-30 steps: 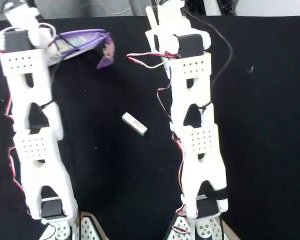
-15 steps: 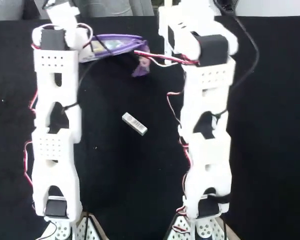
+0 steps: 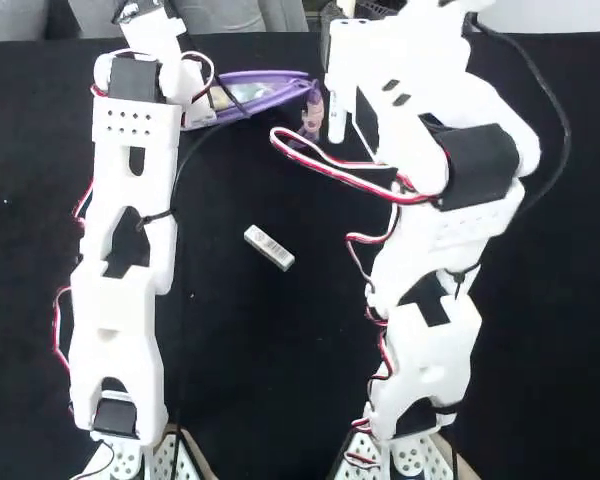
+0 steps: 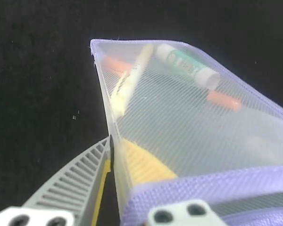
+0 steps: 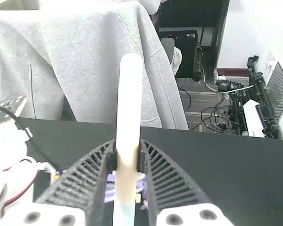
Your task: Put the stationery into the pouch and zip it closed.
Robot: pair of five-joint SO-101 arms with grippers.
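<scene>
Pouch [image 4: 179,122]: translucent mesh with purple trim, held off the table [image 3: 540,300] at its far side. In the high view its purple zipper edge [image 3: 255,90] runs from the left arm's end across toward the right arm's end.
- Seen through the mesh: a white tube with a green label [image 4: 186,63], a yellow pencil [image 4: 127,82] and an orange piece [image 4: 224,100]. All lie toward the pouch end farthest from the claw.

Left gripper [image 4: 114,150]: clamped on the pouch at the purple-trimmed end.
- One grey ribbed finger [image 4: 80,176] lies flat against the outside of the pouch wall.
- The opposite finger is hidden behind the mesh.

Right gripper [image 5: 127,157]: closed tight on a white stick [image 5: 129,103], both ribbed fingers pressing its sides.
- The stick stands upright and reaches well beyond the fingertips.
- A bit of the pouch's purple trim shows just past the fingers, but this claw is well above the pouch.
- The stick is not inside the pouch.

Small white block [image 3: 269,247]: lies flat on the black table between the two arms. It is on the near side of the pouch, well apart from it and from both claws.
</scene>
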